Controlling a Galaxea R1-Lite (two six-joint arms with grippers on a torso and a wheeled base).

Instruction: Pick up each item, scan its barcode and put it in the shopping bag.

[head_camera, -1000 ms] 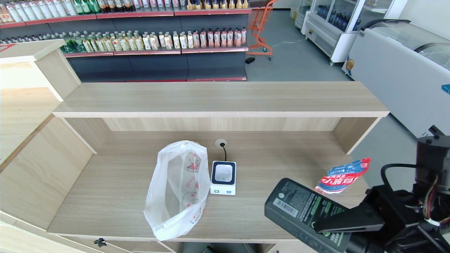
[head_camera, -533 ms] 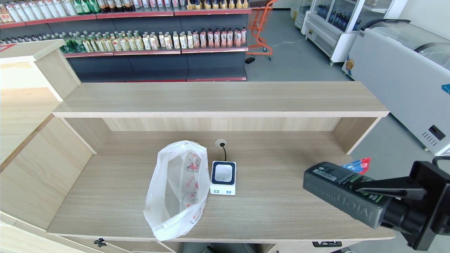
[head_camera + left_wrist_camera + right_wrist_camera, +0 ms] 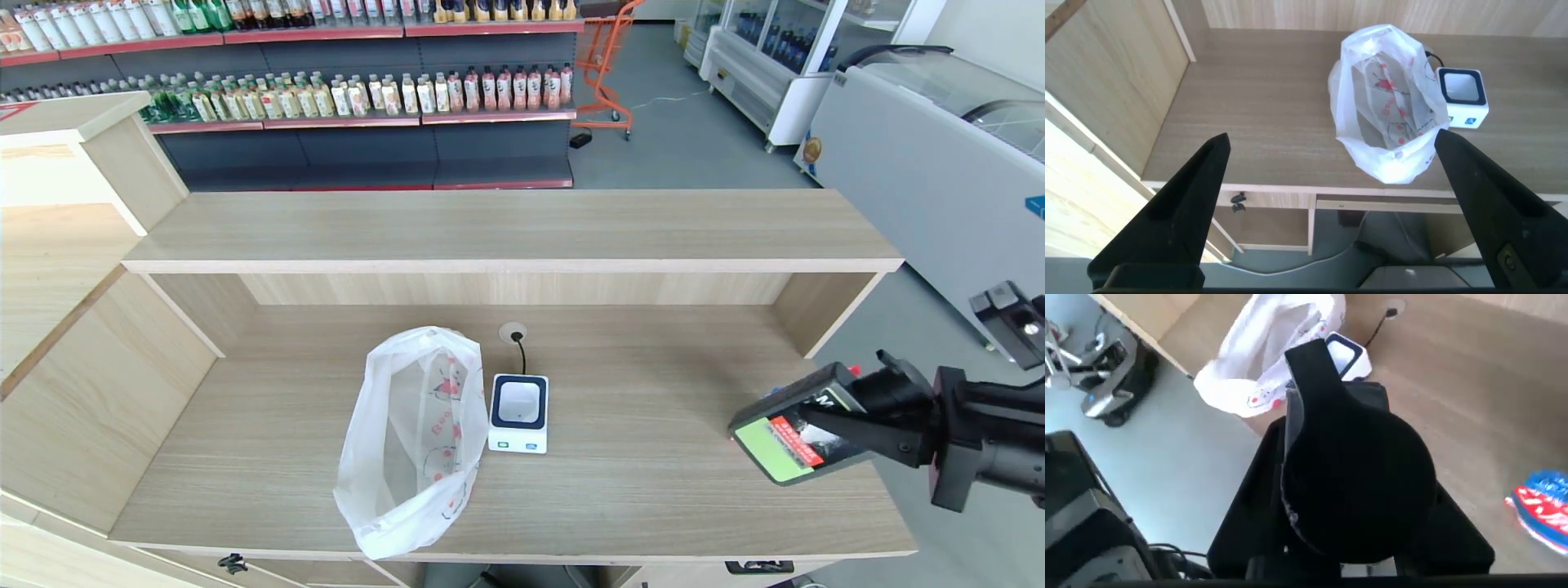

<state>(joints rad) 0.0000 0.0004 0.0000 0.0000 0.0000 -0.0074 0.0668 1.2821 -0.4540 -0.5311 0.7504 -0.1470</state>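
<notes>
My right gripper (image 3: 845, 420) is shut on a dark box (image 3: 790, 441), held above the right end of the wooden counter (image 3: 637, 490) with its green and red end face toward the head camera. In the right wrist view the dark box (image 3: 1347, 457) blocks much of the picture. The white shopping bag (image 3: 416, 433) lies open at the counter's middle, right beside the white scanner (image 3: 519, 412). A red and blue snack packet (image 3: 1543, 498) lies on the counter at the right. My left gripper (image 3: 1331, 143) hangs open and empty, high above the counter's front left.
A raised ledge (image 3: 506, 229) and side walls enclose the counter at the back and both ends. The scanner's cable runs into a hole (image 3: 513, 331) behind it. Bare wood lies between the scanner and the box.
My right arm swung the dark box rightward and away from the head camera, turning it so the end label now faces the camera instead of the barcode side. The snack packet is now almost covered in the head view.
</notes>
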